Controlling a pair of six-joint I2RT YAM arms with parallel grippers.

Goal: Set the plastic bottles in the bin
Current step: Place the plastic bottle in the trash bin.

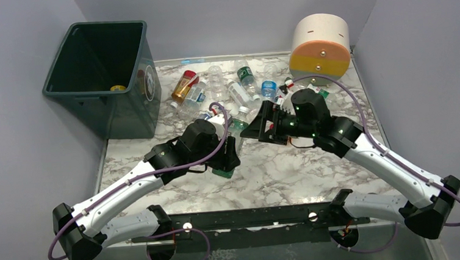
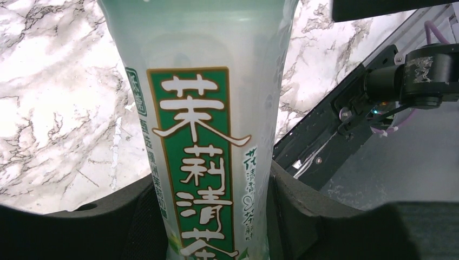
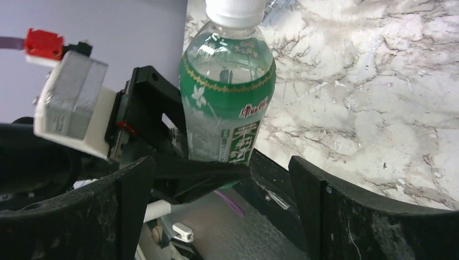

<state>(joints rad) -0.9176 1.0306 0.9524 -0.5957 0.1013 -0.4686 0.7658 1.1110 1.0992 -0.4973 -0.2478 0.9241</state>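
Bright, even light; marble tabletop (image 2: 54, 108) glares white in the left wrist view; shadows soft.

茉莉清茶 (white) on green label (image 2: 192, 162) of bottle (image 2: 205, 38)

Left gripper (image 2: 214, 216) clamped tight, right gripper (image 3: 222, 200) spread wide, both arms bent inward, wrists seemingly near.

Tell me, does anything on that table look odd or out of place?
Nothing looks spilled or broken. The plastic bottles lie tumbled in a heap at the far side of the marble table. The odd one out is the cream, orange and yellow cylinder in the far right corner: it is no bottle.
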